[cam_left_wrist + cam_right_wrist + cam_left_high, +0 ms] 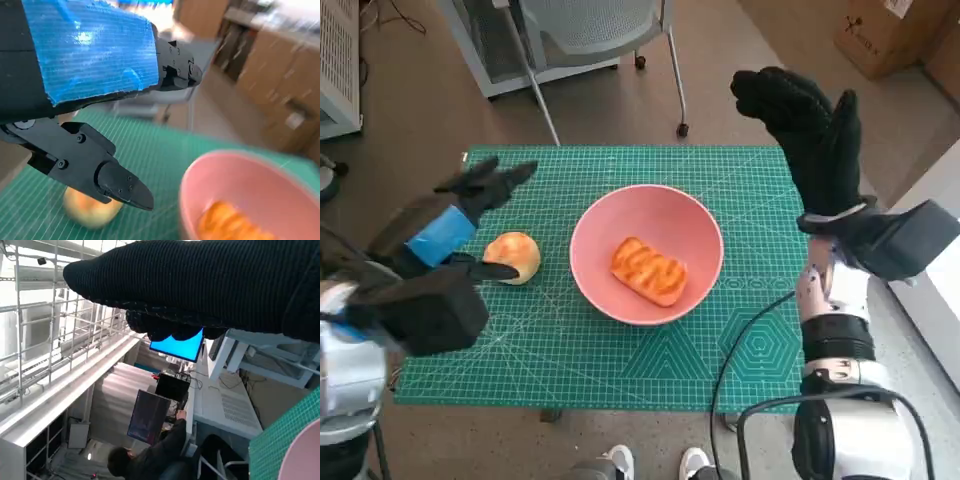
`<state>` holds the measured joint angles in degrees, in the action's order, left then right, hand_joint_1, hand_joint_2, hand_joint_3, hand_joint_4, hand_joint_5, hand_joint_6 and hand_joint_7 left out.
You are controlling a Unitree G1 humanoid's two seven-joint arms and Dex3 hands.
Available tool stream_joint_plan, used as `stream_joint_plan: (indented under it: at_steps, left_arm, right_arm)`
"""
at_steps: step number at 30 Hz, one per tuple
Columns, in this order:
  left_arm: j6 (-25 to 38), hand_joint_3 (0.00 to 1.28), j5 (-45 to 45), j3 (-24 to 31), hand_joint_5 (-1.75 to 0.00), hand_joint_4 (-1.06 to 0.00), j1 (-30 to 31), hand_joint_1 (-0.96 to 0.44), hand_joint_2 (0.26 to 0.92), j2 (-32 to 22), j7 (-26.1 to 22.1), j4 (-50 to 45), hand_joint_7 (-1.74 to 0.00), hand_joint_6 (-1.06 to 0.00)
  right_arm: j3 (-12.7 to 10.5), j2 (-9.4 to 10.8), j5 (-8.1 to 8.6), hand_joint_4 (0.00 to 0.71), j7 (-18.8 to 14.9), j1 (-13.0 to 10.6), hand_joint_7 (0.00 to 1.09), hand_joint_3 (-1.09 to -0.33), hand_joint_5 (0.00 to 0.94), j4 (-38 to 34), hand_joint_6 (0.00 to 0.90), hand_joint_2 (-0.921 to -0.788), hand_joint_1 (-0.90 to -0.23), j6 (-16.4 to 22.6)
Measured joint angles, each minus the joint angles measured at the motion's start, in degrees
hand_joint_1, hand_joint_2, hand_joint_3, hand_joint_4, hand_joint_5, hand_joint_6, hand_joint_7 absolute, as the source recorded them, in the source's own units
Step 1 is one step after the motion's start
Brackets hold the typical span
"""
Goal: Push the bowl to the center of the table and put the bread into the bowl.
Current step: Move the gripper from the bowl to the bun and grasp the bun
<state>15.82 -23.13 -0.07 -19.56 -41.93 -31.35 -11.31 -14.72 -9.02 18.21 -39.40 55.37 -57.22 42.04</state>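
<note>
On the table, bread lies in the bowl (both hands spread, empty).

The bread lies in the bowl mid-table, a bun just to its left.

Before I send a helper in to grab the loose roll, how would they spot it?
On the green cutting mat that covers the table, find the pink bowl near the middle. The round bread roll lies on the mat beside the bowl, on the robot's left, just under the left hand. Unlike the oblong grilled bread inside the bowl, it is round, pale golden and outside it.
</note>
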Motion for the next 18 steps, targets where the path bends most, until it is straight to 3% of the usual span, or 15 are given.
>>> stream_joint_plan:
  at_steps: [18]
  left_arm:
    - [3.75, 0.01, -10.44, -13.73, 0.0, -0.03, -9.25, -0.2, 0.751, 2.51, 1.64, 22.81, -0.01, -0.22]
  right_arm:
    - [-0.97, -1.29, -0.01, 0.238, -0.65, 0.13, 0.01, -0.507, 0.0, 0.09, 0.37, -0.921, -0.597, -0.02]
